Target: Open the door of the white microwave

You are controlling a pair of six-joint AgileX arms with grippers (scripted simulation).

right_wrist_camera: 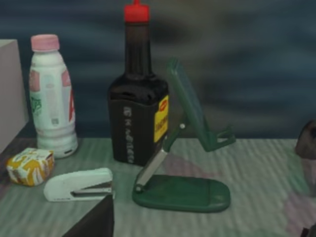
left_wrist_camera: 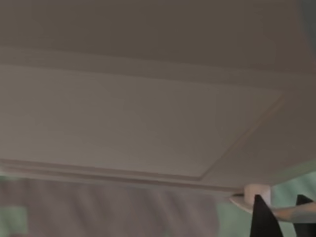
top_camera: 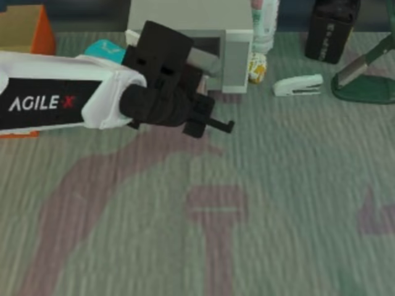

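Note:
The white microwave stands at the back of the table, left of centre. Its door, a grey window in a white frame, looks swung slightly out from the front. My left arm reaches in from the left, and my left gripper is just in front of the door. In the left wrist view the door fills the frame. My left gripper has its fingers close together on a thin handle piece beside a small white nub. My right gripper is out of the top view and open, holding nothing.
An orange box and a teal object sit at the back left. Right of the microwave are a white bottle, a small yellow pack, a white stapler, a dark sauce bottle and a green stand.

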